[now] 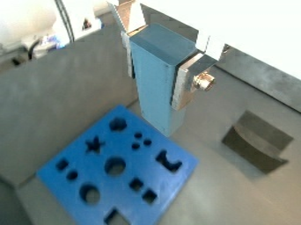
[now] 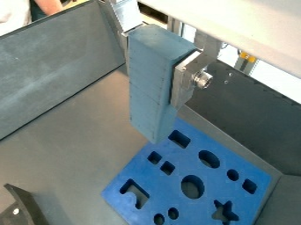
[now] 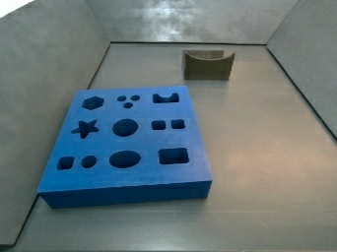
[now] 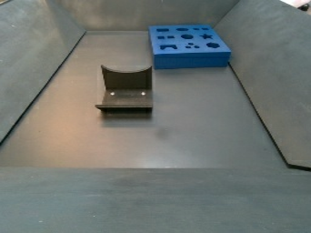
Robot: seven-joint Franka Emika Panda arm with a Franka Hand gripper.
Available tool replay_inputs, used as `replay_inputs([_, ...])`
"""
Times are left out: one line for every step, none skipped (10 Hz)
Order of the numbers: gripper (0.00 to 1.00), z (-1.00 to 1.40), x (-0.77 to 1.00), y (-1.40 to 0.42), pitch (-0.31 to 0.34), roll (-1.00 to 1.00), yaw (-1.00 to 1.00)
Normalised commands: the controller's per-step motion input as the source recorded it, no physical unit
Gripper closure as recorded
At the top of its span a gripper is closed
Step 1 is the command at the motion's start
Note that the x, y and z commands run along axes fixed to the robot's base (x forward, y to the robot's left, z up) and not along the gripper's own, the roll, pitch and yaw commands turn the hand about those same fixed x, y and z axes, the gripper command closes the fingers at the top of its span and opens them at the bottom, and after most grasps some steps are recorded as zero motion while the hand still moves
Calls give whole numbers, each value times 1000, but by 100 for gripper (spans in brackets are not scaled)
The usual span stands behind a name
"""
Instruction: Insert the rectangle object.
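The rectangle object, a smooth pale steel-blue block, hangs upright between my gripper's silver fingers in both wrist views. My gripper is shut on its upper part and holds it in the air above the floor, beside an edge of the bright blue slab with shaped holes. The block's lower end is clear of the slab. Neither gripper nor block shows in the side views. The slab lies flat on the floor in both side views.
A dark olive-brown block with a U-shaped notch stands on the floor away from the slab. Grey walls enclose the floor on all sides.
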Motion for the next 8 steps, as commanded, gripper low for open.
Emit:
replay_inputs([100,15,-419,1000,206,-361,-240])
replay_inputs([100,8,-320,878,98,-312,-178])
replay_inputs([100,5,-218,709,40,-243,-128])
replay_inputs([100,1,-101,446,16,-182,-83])
replay_inputs([100,-2,-58,237,12,-163,-60])
replay_inputs([100,217,485,-972,-23,311,50])
replay_inputs([100,212,483,-960,-19,342,57])
replay_inputs([100,95,388,-574,70,338,54])
